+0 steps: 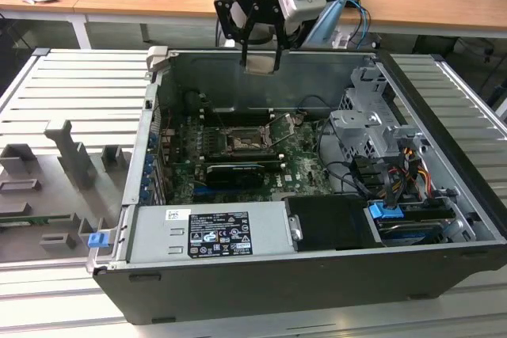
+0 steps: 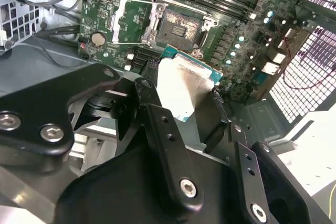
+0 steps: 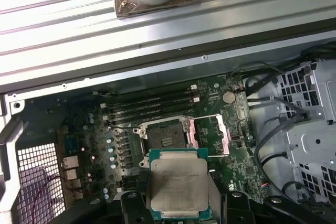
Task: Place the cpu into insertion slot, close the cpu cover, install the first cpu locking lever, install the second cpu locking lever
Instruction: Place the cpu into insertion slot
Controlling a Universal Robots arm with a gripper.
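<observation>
One pincer (image 1: 260, 59) around one cpu (image 3: 178, 182)

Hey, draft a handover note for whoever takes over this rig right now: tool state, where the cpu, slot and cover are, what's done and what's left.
The tool is shut on the cpu, held above the motherboard inside the open computer case.
The insertion slot is empty and uncovered.
The cpu cover is swung open beside the slot.
Done: the cpu is in the grip.
Left: seating it, closing the cover, both locking steps.
</observation>
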